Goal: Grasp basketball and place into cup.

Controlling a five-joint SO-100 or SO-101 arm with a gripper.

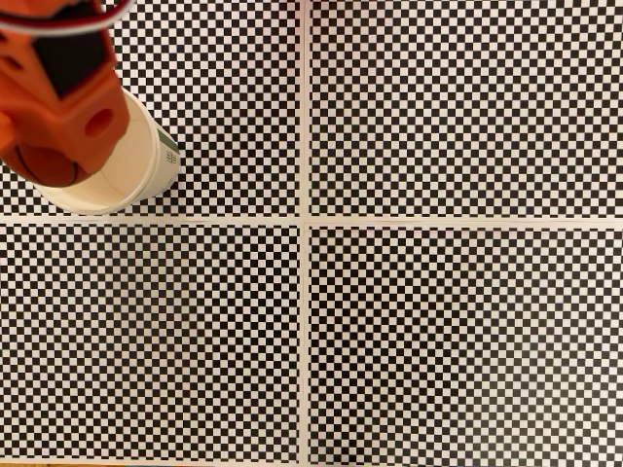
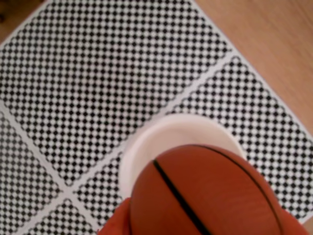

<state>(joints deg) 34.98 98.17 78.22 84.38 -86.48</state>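
Placement step in hand. My claw (image 1: pixel 44 161) pinches the basketball (image 2: pixel 205 196) at the upper left of the fixed view, held directly above the cup (image 1: pixel 127 180). My judgement: next, centre over the rim, lower slightly, then spread the fingers.

surface: black-and-white checkerboard sheets (image 1: pixel 458 341), four panels split by pale seams | table (image 2: pixel 274 44): light wood grain, bare at far right in wrist view | light: soft, even, no hard shadows
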